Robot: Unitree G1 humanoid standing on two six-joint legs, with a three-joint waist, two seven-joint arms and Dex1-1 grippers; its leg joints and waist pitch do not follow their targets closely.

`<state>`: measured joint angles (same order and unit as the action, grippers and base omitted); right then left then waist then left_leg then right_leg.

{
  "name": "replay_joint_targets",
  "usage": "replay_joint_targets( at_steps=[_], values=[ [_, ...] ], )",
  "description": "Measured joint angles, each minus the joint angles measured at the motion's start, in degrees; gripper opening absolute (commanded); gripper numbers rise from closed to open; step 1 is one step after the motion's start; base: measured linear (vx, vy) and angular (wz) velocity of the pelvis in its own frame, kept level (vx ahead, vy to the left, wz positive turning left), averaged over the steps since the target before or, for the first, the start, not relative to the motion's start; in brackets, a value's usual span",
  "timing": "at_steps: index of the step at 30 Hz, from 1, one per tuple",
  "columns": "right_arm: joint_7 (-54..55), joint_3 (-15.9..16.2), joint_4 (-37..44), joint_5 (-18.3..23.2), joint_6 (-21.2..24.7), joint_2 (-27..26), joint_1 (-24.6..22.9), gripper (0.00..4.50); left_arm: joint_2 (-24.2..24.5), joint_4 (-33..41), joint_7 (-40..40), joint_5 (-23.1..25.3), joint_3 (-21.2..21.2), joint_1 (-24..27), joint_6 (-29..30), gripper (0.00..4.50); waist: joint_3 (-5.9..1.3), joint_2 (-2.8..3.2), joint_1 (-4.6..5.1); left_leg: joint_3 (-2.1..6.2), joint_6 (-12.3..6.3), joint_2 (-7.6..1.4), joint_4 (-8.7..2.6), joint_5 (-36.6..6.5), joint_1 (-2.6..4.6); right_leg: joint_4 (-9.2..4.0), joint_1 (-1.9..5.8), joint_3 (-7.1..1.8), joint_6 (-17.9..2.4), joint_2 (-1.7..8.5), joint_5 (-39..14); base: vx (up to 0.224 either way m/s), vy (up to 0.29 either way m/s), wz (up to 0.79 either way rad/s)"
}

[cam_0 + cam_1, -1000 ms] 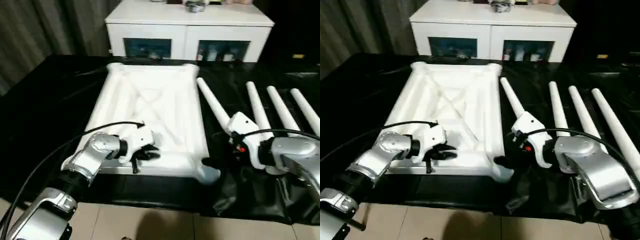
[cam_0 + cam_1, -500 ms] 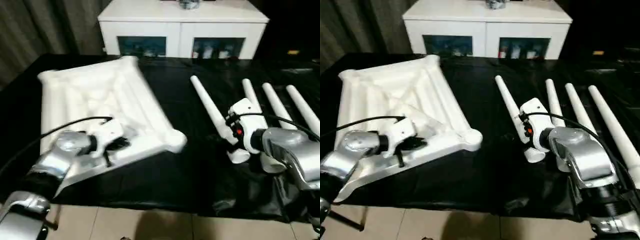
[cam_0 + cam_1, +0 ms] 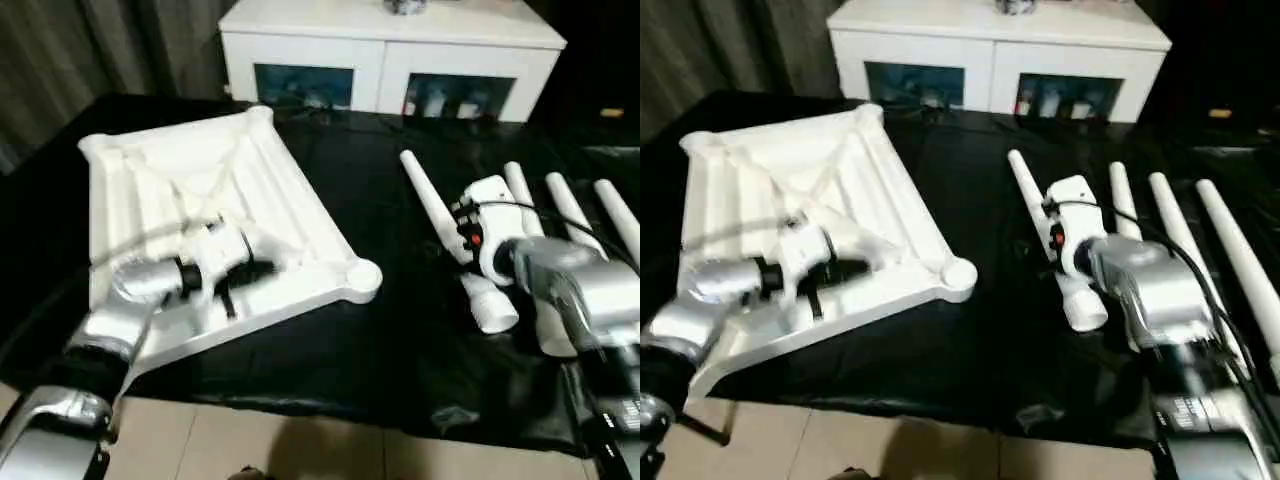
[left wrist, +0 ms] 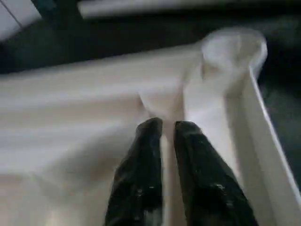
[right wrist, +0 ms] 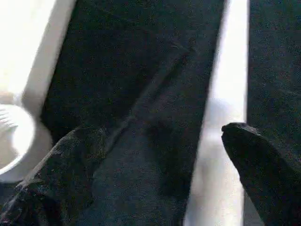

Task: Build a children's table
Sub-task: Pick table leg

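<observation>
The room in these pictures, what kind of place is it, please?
Probably a home-like room or a staged test room: a white cabinet with glass doors, grey curtains, a tiled floor, and a work table under a black cover.

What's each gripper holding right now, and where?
Left gripper: table top, pinched on an underside rib. Right gripper: nothing, fingers open over a leg.

The ribbed table top (image 3: 270, 200) and smooth legs (image 3: 432, 205) look white plastic, lying on a glossy black cover (image 3: 390, 330).
</observation>
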<state>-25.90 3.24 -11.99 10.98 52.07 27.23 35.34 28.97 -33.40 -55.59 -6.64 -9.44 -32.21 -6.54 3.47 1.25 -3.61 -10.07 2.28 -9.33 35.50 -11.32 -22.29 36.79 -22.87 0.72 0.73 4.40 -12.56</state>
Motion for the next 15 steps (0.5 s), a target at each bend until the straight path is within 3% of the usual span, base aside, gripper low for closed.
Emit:
replay_joint_targets(
  at_steps=[5,8,11,13,15],
  values=[
    [1.8,0.4,-14.0,-2.8,-1.8,0.0,9.7,4.50,3.3,11.2,-0.8,-3.5,2.0,0.6,15.0,1.37,0.02,0.05,0.40,0.00,0.15,-0.05,0.05,0.1,-0.01,0.23,-0.13,0.01,0.0,-0.04,0.0,0.000,0.000,0.00],
    [1.5,1.1,-21.3,-4.6,-5.3,0.5,13.9,4.50,4.0,18.3,-0.9,-6.5,4.0,2.0,20.0,1.73,-0.01,0.18,0.30,0.00,0.16,-0.06,0.05,0.1,0.02,0.20,-0.08,0.01,0.0,-0.05,0.0,0.000,0.000,0.00],
    [1.6,3.2,-31.1,-6.9,-7.5,0.2,15.8,4.50,0.9,29.6,1.4,-11.9,3.5,7.5,25.8,1.82,0.00,0.15,-0.02,0.00,0.07,-0.05,0.13,0.0,-0.08,0.15,-0.03,0.06,-0.1,-0.01,-0.1,0.000,0.000,0.00],
    [0.8,4.0,-36.1,-7.4,-8.0,-0.4,16.2,4.50,0.1,34.8,1.6,-14.8,2.3,9.3,30.0,2.16,0.03,0.18,-0.10,-0.01,0.05,-0.07,0.24,0.0,-0.26,0.22,-0.18,0.09,-0.1,-0.01,-0.1,0.000,0.000,0.00],
    [-0.3,4.0,-39.9,-7.5,-8.7,-0.7,16.5,4.50,0.1,39.8,2.4,-16.2,2.1,10.0,33.0,2.16,0.04,0.17,0.02,-0.01,0.04,-0.09,0.25,0.0,-0.25,0.26,-0.19,0.10,-0.1,-0.02,-0.1,0.000,0.000,0.00]
  ],
)
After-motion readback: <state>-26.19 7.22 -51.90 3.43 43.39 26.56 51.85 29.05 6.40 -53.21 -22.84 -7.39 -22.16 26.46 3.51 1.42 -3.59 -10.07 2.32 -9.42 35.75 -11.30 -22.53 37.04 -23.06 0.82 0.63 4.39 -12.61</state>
